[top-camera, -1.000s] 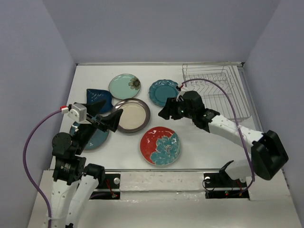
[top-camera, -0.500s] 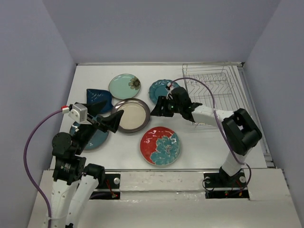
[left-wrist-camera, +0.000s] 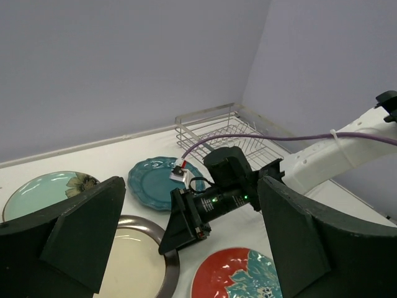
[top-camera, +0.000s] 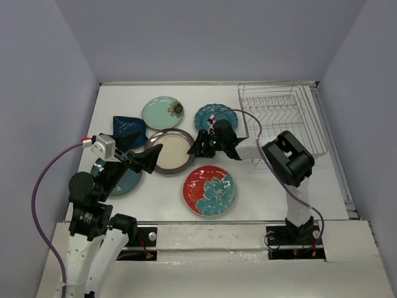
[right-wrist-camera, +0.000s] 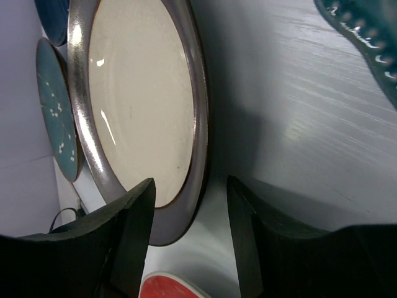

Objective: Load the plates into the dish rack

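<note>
The cream plate with dark brown rim [top-camera: 170, 151] lies flat mid-table. My right gripper [top-camera: 200, 148] is open and low at its right edge; in the right wrist view [right-wrist-camera: 189, 205] the rim [right-wrist-camera: 200, 155] sits between the jaws, nearer the left finger, with no grip. The red plate [top-camera: 209, 190] lies in front, the scalloped teal plate [top-camera: 214, 118] behind, with the pale mint plate [top-camera: 162, 112] and the navy plate [top-camera: 128, 129] to the left. The blue-teal plate [top-camera: 118, 177] is partly under my left arm. My left gripper [top-camera: 139, 155] hangs open and empty above the cream plate's left side. The dish rack [top-camera: 282, 121] holds no plates.
The rack stands at the back right against the wall. The right arm's purple cable [top-camera: 248, 121] arcs over the rack's left edge. Walls close the table on three sides. The left wrist view shows the right gripper [left-wrist-camera: 186, 217] between the teal plate [left-wrist-camera: 152, 180] and red plate [left-wrist-camera: 239, 276].
My right gripper has moved left from beside the scalloped teal plate to the cream plate's right rim, and the arm has folded in. My left arm has not moved.
</note>
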